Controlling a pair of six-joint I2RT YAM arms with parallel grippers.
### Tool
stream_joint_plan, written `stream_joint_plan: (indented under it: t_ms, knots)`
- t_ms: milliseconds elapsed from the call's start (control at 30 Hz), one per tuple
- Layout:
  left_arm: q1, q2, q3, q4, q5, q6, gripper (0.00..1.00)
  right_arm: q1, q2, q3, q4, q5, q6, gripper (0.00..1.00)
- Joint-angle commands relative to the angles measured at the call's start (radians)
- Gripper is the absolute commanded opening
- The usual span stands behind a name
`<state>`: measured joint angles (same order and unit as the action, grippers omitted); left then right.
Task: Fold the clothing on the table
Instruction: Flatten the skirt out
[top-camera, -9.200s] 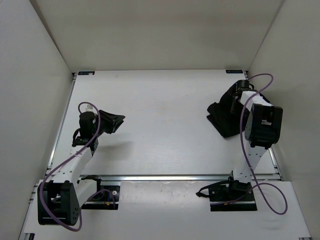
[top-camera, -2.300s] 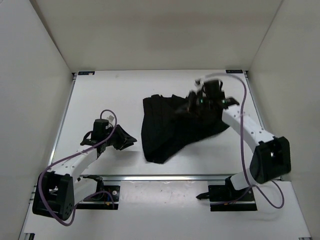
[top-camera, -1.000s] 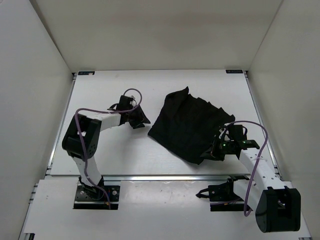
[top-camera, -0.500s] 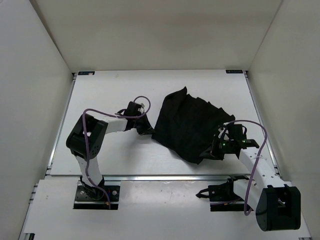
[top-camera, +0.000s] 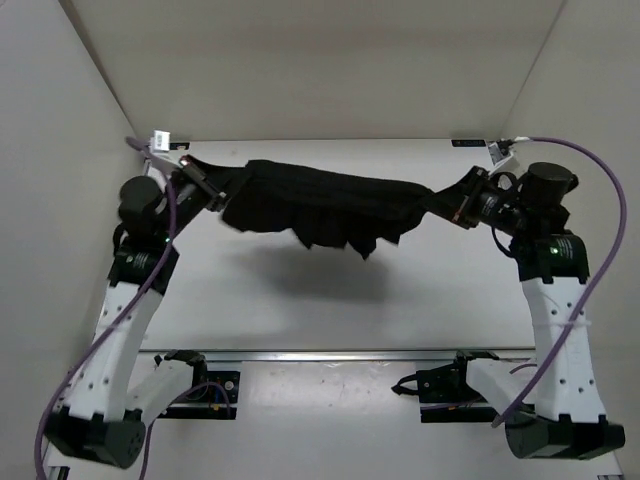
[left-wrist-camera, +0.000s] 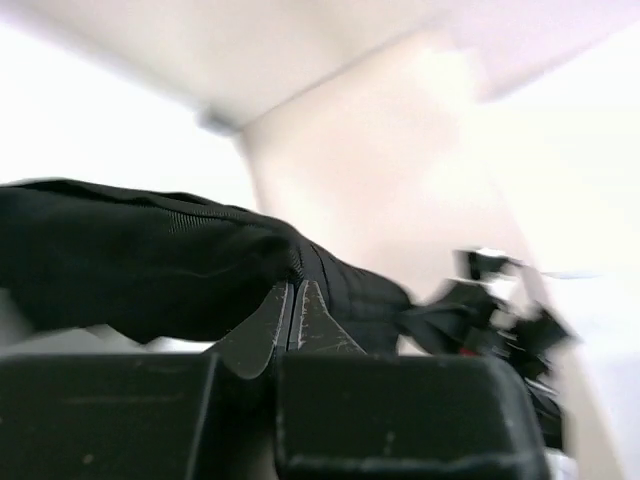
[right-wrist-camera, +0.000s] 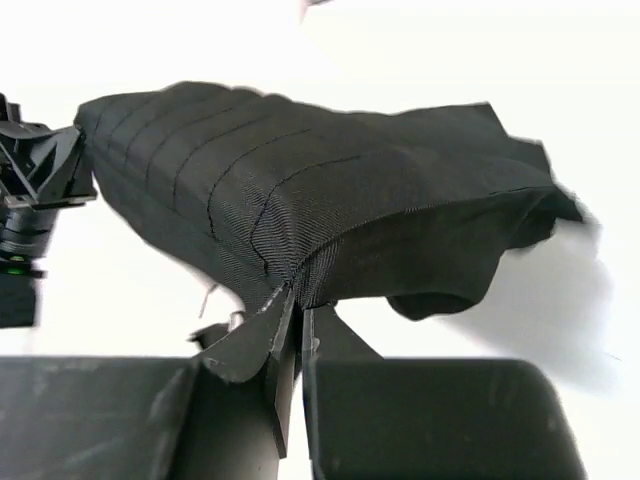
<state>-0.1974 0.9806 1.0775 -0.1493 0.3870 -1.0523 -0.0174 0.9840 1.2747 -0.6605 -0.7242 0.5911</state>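
Note:
The black pleated clothing (top-camera: 325, 205) hangs stretched in the air above the white table (top-camera: 300, 310), its ruffled hem drooping in the middle. My left gripper (top-camera: 212, 190) is shut on its left end, and in the left wrist view the fabric (left-wrist-camera: 150, 270) runs out from the pinched jaws of the left gripper (left-wrist-camera: 294, 287). My right gripper (top-camera: 448, 203) is shut on the right end. In the right wrist view the cloth (right-wrist-camera: 300, 200) fans out from the closed right gripper (right-wrist-camera: 297, 296). Both arms are raised high.
A soft shadow of the garment lies on the table (top-camera: 330, 280). White walls (top-camera: 60, 150) enclose the table on three sides. Metal rails (top-camera: 350, 354) run along the near edge, with the arm bases below them.
Both arms have lifted and spread apart. The left gripper closed on the garment's left edge. The clothing rose from the table and is now pulled out wide between the grippers.

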Motion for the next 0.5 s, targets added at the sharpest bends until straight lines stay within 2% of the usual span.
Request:
stream_joint_plan:
  t_ms: [0,133,200,267,300,367,433,467]
  knots:
    - [0.042,-0.040,0.019,-0.053,0.013,-0.071,0.00,-0.033,-0.037,0.058,0.051,-0.095,0.127,0.00]
    - [0.070,-0.013,0.007,-0.035,0.036,-0.090,0.00,-0.041,-0.019,-0.010,0.188,-0.216,0.252,0.00]
    - [0.088,0.030,-0.025,0.032,0.111,-0.119,0.00,-0.026,0.027,-0.102,0.336,-0.292,0.346,0.00]
    - [0.104,0.081,-0.047,0.098,0.119,-0.149,0.00,-0.010,0.100,-0.146,0.450,-0.340,0.413,0.00]
    - [0.102,0.122,-0.048,0.132,0.118,-0.161,0.00,-0.003,0.167,-0.131,0.508,-0.348,0.423,0.00]
    - [0.118,0.211,0.052,0.129,0.139,-0.155,0.00,0.017,0.276,-0.040,0.495,-0.334,0.368,0.00]
    - [0.136,0.327,0.161,0.166,0.179,-0.153,0.00,0.011,0.439,0.200,0.406,-0.336,0.311,0.00]
    - [0.148,0.345,0.233,0.165,0.193,-0.164,0.00,0.008,0.476,0.262,0.388,-0.334,0.299,0.00]
